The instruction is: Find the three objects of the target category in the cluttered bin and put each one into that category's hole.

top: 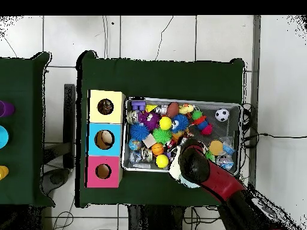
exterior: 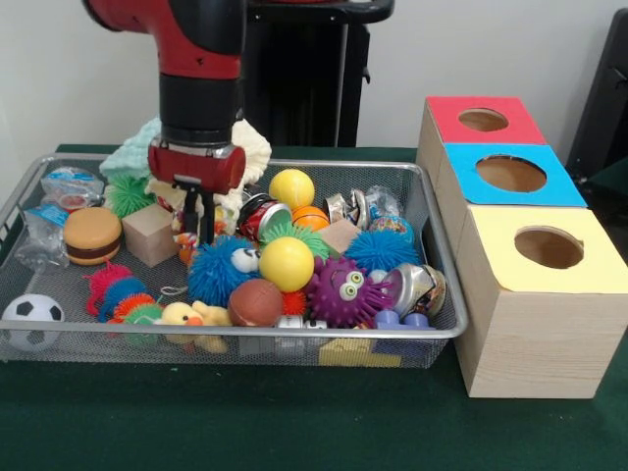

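**Gripper low over the bin's clutter, balls lying off to one side**

Seen from the front: red and black arm point(exterior: 199, 69) down into the wire mesh bin point(exterior: 446, 285), gripper point(exterior: 199, 211) ending in dark fingers close together among the toys. Whether anything is pinched between them, cannot tell; fingertips half buried in clutter. Just beside the gripper, toward the picture's left, a wooden cube point(exterior: 149, 234) and a toy burger point(exterior: 92, 235). Toward the picture's right, apart from the fingers, a yellow ball point(exterior: 291, 187) at the back and a second, larger yellow ball point(exterior: 287, 263) nearer the front, touching a blue spiky ball point(exterior: 220, 270). Further along, a purple spiky toy with eyes point(exterior: 343, 291). A small soccer ball point(exterior: 32, 320) in the near left corner, well apart from the gripper.

Beside the bin, three wooden boxes with round holes: red-topped point(exterior: 483, 120), blue-topped point(exterior: 508, 174), yellow-topped point(exterior: 546, 248).

From overhead: arm point(top: 201, 171) covering the bin's point(top: 183, 100) lower edge, gripper itself hidden beneath it.
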You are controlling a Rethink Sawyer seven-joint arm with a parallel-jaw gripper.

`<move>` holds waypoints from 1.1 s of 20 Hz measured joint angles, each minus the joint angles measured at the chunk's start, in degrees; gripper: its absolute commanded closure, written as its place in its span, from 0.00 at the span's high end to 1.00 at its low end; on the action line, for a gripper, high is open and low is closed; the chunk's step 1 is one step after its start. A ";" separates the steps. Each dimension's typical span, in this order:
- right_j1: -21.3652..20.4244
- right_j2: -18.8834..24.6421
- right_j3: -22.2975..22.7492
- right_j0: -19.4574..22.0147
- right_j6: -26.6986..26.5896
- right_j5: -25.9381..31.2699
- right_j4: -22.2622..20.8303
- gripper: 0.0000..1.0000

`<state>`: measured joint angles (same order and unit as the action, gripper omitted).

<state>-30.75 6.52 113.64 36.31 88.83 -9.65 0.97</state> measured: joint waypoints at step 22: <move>-7.08 -0.37 8.55 -4.41 0.66 1.53 3.53 0.00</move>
<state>-37.83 6.15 122.19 31.90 89.49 -8.12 4.50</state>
